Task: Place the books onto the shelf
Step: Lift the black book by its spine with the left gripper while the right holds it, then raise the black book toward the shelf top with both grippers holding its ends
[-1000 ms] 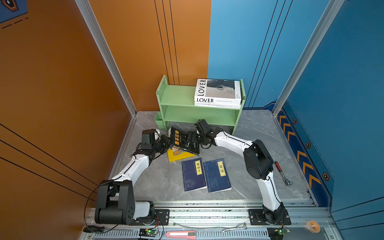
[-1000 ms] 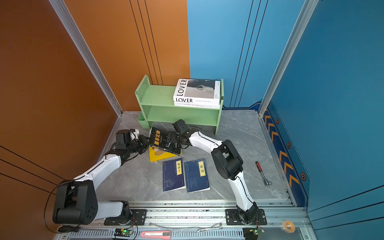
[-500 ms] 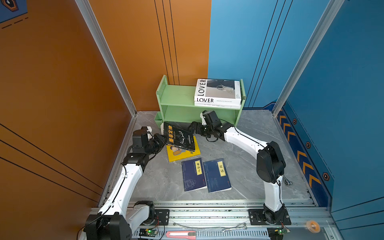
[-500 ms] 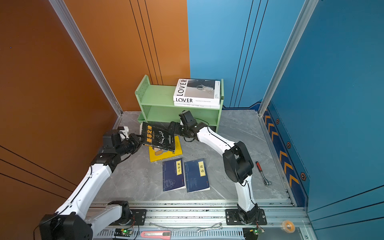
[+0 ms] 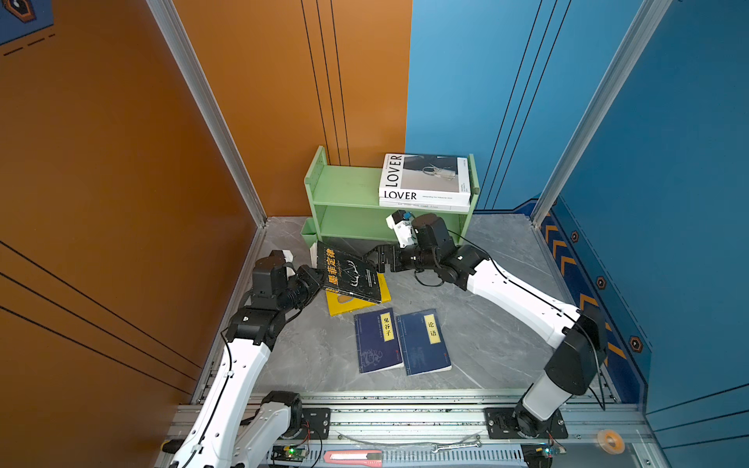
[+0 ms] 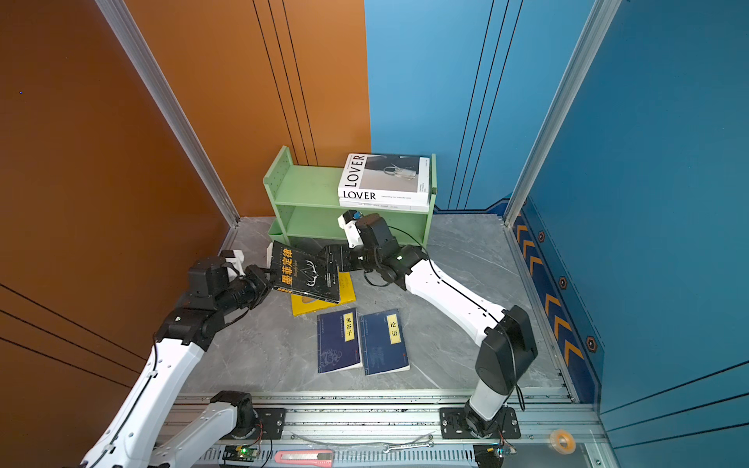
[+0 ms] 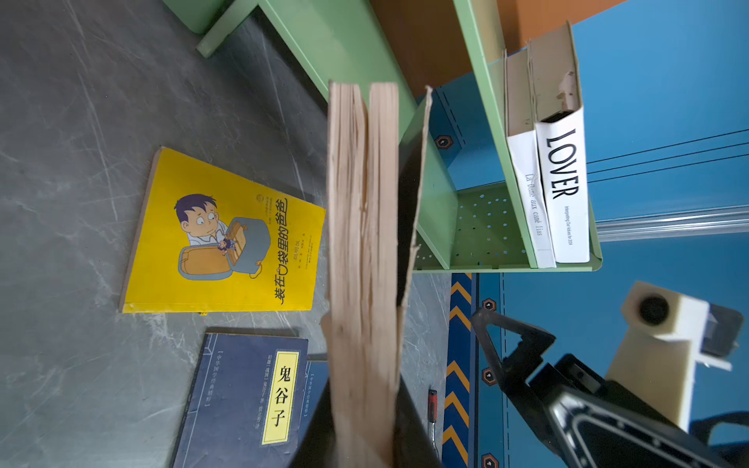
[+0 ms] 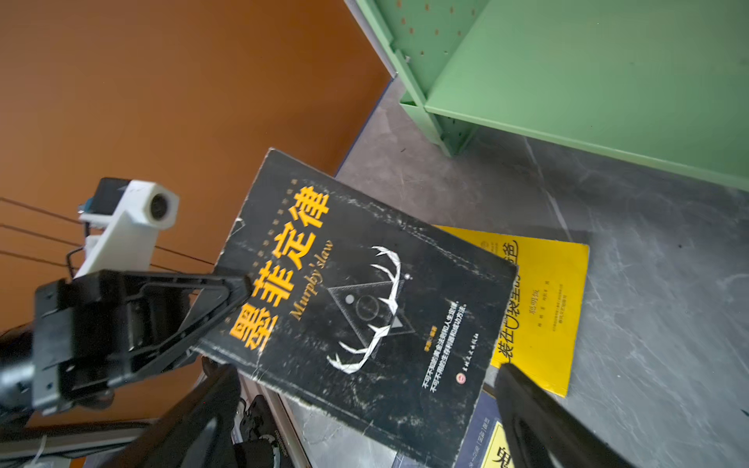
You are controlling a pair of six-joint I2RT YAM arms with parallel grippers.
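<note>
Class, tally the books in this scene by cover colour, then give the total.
White: 2, the LOVER book and the white book under it
Black: 1, the black book
Yellow: 1, the yellow book
Navy: 2, the left navy book and the right navy book
Total: 6 books

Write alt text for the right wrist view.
The left gripper clamps one edge of a black book with yellow characters, holding it tilted above a yellow book on the grey floor. A green shelf stands behind.
</note>
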